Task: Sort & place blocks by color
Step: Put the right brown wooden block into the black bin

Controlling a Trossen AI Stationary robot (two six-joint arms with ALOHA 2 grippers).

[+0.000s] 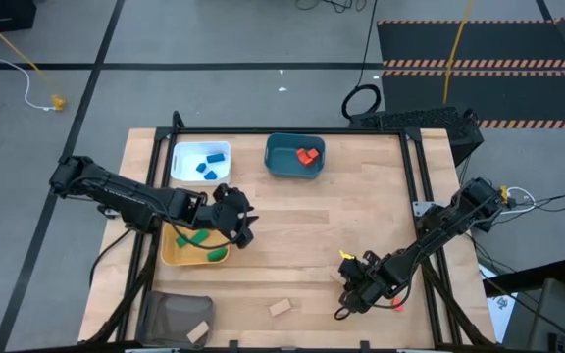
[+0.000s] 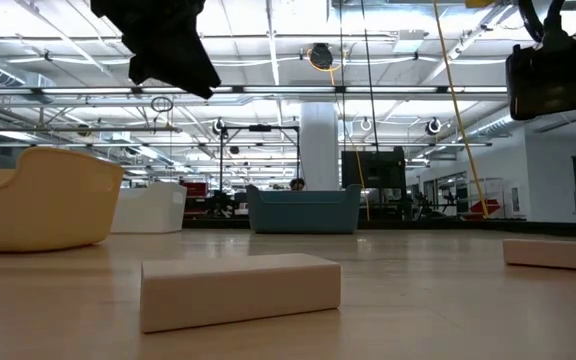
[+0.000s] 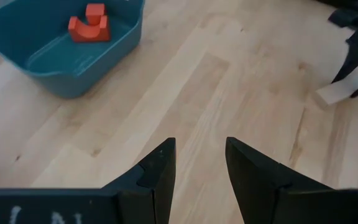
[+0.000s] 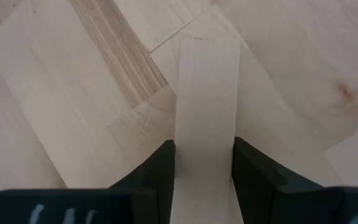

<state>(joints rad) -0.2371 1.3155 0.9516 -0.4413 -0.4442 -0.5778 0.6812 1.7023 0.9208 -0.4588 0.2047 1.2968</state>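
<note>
My right gripper (image 1: 349, 297) is low over the table's near right part, shut on a long tan block (image 4: 207, 106), which also shows in the low view (image 2: 558, 254). My left gripper (image 3: 201, 165) is open and holds nothing. It hovers beside the yellow tray's right rim (image 1: 231, 224). A second tan block (image 1: 280, 307) lies flat on the table near the near edge. Red blocks (image 1: 308, 156) lie in the teal tray, blue blocks (image 1: 212, 161) in the white tray and green blocks (image 1: 196, 238) in the yellow tray. Another tan block (image 1: 199, 333) lies in the dark mesh container. My right gripper pinches the tan block between its two fingers, one on each long side near the end closest to the wrist (image 4: 205, 163). The fingers come from above, slanting, and lie along the block. The block (image 2: 558, 254) lies low and level on the table top.
The teal tray (image 1: 275, 162) and white tray (image 1: 179, 162) stand at the far edge. The yellow tray (image 1: 170, 252) and dark mesh container (image 1: 165, 316) are on the left side. The bare wood in the table's middle (image 1: 341, 221) is open room.
</note>
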